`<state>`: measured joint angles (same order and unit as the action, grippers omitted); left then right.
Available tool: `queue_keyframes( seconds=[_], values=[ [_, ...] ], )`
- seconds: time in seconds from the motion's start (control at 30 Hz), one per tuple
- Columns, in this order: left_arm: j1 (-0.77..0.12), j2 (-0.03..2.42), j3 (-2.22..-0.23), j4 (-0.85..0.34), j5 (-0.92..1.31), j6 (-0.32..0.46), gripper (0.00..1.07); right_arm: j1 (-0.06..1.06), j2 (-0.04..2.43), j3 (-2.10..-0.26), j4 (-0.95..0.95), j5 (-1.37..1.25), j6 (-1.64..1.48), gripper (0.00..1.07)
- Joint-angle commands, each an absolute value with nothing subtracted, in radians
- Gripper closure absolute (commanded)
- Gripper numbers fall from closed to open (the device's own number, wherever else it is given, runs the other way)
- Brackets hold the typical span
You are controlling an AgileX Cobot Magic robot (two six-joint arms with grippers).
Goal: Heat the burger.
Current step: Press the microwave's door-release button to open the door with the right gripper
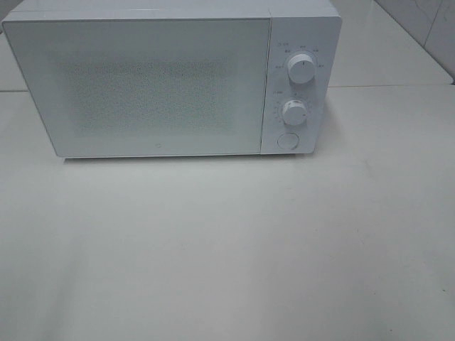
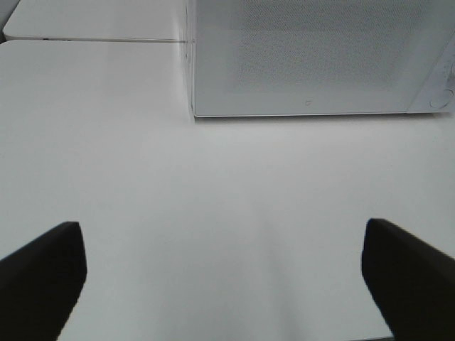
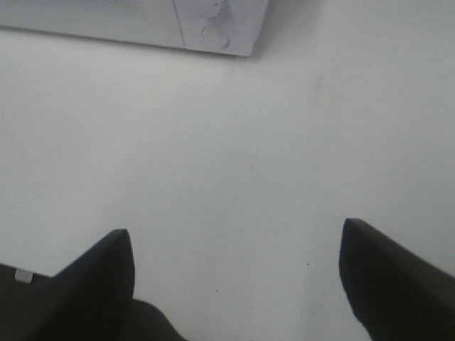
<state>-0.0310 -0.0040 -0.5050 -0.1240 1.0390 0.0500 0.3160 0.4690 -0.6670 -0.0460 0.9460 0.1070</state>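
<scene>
Microwave (image 1: 156,85): white, at the far side of the table (image 1: 227,249), left of centre. Door (image 1: 142,85) shut and flush with the front. Its window is frosted and speckled, and nothing can be made out through it.

Control panel at the microwave's right end. Upper knob (image 1: 302,69) sits above lower knob (image 1: 294,111), with a round button (image 1: 287,140) lowest, near the bottom corner.

Burger: not visible in any view. Cannot tell where it is.

Left gripper (image 2: 220,238): jaws spread wide, with only bare table between the dark fingers (image 2: 43,277). It holds nothing. It hangs above the near table, and the microwave's lower left corner lies beyond it, well apart.

Right gripper (image 3: 234,234): jaws also wide, fingers (image 3: 398,277) far apart, nothing gripped. It is over the table on the near right, with the panel end of the microwave far ahead.

Neither arm shows in the high view.

Table: white, with a seam running left to right behind the microwave's right side.
</scene>
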Motion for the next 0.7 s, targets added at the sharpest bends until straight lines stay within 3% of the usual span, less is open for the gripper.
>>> queue_keyframes(
  seconds=[0.03,0.3,0.7],
  values=[
    [-0.027,-0.026,-0.503,-0.125,1.037,0.046,0.09,0.275,0.414,-0.642,-0.049,0.958,0.097,0.31],
    [-0.027,-0.026,-0.503,-0.125,1.037,0.046,0.09,0.166,0.237,-0.543,-0.048,0.954,0.098,0.31],
    [-0.027,-0.026,-0.503,-0.125,1.037,0.046,0.09,0.134,0.07,-0.529,-0.05,0.955,0.109,0.31]
  ],
)
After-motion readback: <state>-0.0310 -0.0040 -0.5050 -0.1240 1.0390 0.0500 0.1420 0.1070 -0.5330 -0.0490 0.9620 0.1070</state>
